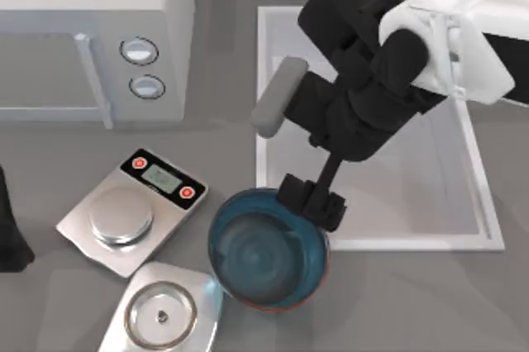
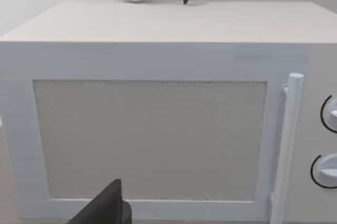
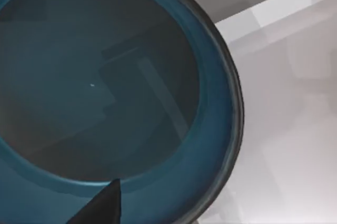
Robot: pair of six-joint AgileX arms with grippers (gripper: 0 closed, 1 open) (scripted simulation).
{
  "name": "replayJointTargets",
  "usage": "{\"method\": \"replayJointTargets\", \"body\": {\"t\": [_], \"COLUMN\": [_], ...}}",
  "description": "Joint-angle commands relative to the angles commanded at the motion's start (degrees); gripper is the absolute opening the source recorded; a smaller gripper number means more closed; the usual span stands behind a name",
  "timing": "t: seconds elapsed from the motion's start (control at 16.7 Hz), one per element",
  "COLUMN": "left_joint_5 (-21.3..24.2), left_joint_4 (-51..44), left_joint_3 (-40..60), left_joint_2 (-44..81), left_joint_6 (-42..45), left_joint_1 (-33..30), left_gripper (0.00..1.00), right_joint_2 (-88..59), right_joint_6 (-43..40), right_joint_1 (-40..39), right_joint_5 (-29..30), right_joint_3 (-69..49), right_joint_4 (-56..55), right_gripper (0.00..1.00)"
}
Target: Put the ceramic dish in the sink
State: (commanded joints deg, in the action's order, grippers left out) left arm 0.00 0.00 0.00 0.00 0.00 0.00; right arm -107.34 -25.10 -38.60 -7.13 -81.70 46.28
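Ceramic dish just left of the sink corner, kitchen scale farther left.

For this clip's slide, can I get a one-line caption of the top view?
Right gripper at the ceramic dish rim, just outside the sink.

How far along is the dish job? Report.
Done: the right claw has reached the dish and sits at its rim on the sink side. In hand: the grasp; I cannot tell whether it has closed. Left: the dish sits outside the sink, near its corner, so lifting and placing remain. The left arm is parked by the microwave.
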Motion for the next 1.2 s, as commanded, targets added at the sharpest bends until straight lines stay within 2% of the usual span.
{"method": "replayJointTargets", "body": {"t": [0.3,0.6,1.2], "left_joint_5": [0.00,0.00,0.00], "left_joint_4": [0.00,0.00,0.00], "left_joint_3": [0.00,0.00,0.00], "left_joint_2": [0.00,0.00,0.00], "left_joint_6": [0.00,0.00,0.00], "left_joint_1": [0.00,0.00,0.00], "left_gripper": [1.00,1.00,1.00], "right_joint_2": [-7.85,-9.39,-9.39], "right_joint_6": [1.35,1.59,1.59], "right_joint_1": [-1.29,-1.58,-1.58], "right_joint_5": [0.48,0.58,0.58], "right_joint_3": [3.29,3.85,3.85], "right_joint_4": [-11.85,-13.60,-13.60], "right_gripper": [1.00,1.00,0.25]}}
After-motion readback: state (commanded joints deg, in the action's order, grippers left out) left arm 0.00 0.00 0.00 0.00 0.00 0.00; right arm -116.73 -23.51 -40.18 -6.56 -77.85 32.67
